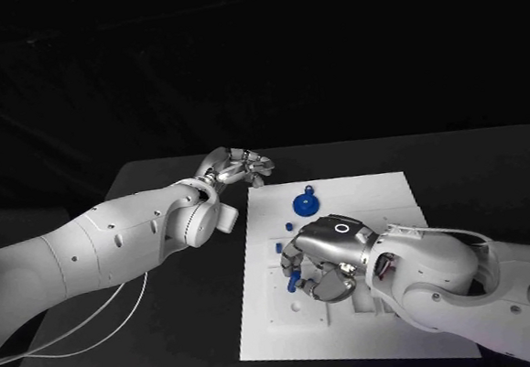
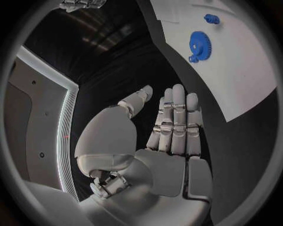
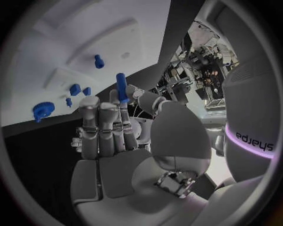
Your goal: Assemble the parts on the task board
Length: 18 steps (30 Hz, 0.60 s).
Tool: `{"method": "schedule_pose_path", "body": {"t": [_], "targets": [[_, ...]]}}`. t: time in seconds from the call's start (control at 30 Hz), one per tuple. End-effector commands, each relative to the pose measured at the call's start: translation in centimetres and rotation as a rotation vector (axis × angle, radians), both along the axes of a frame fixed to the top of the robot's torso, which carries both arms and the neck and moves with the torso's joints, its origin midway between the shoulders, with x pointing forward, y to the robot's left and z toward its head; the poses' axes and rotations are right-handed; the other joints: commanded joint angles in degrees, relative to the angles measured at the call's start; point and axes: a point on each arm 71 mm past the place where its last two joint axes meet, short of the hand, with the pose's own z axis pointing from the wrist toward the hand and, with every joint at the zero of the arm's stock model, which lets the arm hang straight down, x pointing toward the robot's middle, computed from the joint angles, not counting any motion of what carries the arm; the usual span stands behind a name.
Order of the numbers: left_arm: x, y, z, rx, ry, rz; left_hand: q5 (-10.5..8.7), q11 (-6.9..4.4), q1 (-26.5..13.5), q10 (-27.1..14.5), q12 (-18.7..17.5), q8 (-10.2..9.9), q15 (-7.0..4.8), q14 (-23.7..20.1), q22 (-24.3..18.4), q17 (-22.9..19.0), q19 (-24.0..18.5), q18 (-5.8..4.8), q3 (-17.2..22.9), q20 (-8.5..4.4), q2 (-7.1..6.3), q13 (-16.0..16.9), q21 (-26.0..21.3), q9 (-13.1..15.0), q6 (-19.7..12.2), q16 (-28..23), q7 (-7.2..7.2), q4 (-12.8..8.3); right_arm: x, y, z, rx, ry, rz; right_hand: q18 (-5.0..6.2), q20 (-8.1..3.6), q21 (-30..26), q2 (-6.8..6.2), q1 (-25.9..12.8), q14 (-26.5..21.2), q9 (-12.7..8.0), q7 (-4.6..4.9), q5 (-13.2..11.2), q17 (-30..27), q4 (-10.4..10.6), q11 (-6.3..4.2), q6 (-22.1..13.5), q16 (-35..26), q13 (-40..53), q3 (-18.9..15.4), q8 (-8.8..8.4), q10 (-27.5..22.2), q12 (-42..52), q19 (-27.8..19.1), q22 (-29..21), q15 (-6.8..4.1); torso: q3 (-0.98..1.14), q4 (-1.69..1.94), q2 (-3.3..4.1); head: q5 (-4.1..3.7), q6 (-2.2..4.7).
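Observation:
The white task board [image 1: 353, 191] lies in the middle of the black table. My right hand [image 1: 329, 256] hovers over the board's left-middle part and pinches a blue peg [image 3: 122, 87] between thumb and a finger, peg pointing at the board [image 3: 70, 37]. A blue gear [image 1: 306, 204] lies flat on the board's far part, just beyond this hand. Small blue pieces [image 3: 75, 89] and a blue knob-like part [image 3: 99, 61] stand on the board ahead of the fingers. My left hand [image 1: 238, 166] floats over bare table off the board's far left corner, fingers partly curled, holding nothing.
The blue gear [image 2: 198, 44] and a small blue piece [image 2: 211, 19] lie on the board [image 2: 242, 70] to the right of my left hand. A white cable [image 1: 91, 321] runs under the left arm. Black table [image 1: 476, 163] surrounds the board, with open room at the right and far side.

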Motion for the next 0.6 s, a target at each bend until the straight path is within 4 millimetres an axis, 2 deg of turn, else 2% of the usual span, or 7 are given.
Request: {"method": "schedule_pose_path", "body": {"t": [0.03,0.6], "targets": [[0.0,-0.3,0.1,-0.012,0.000,-0.016,0.21,0.09,-0.12,0.17,-0.32,0.18,0.03,0.36,0.09,0.10,0.35,0.95,-0.02,-0.07,0.58,-0.08,-0.21,-0.09,-0.42,-0.27,-0.10,-0.26,-0.3,0.3,-0.7,-0.020,-0.013,0.030,5.80,-0.52,0.20,0.69,-0.18,-0.20,0.80,0.08,-0.03,-0.08,-0.24,-0.15,0.38,0.08,0.13,0.12,0.20,1.64,0.30,-0.06,1.05,-0.72,0.00,0.01,0.02,0.27,-0.16],[0.0,-0.4,0.1,-0.012,0.001,-0.018,0.21,0.09,-0.13,0.17,-0.32,0.19,0.03,0.37,0.11,0.19,0.35,0.94,-0.02,-0.07,0.60,-0.08,-0.23,-0.10,-0.43,-0.34,-0.10,-0.28,-1.1,0.7,-2.7,-0.063,0.031,0.052,5.80,-0.56,0.22,0.94,-0.41,-0.20,0.92,0.09,-0.02,-0.08,-0.73,-0.14,0.34,0.06,0.28,0.01,0.22,1.61,0.26,-0.10,1.05,-0.72,0.15,-0.16,0.01,0.85,-0.87]]}}
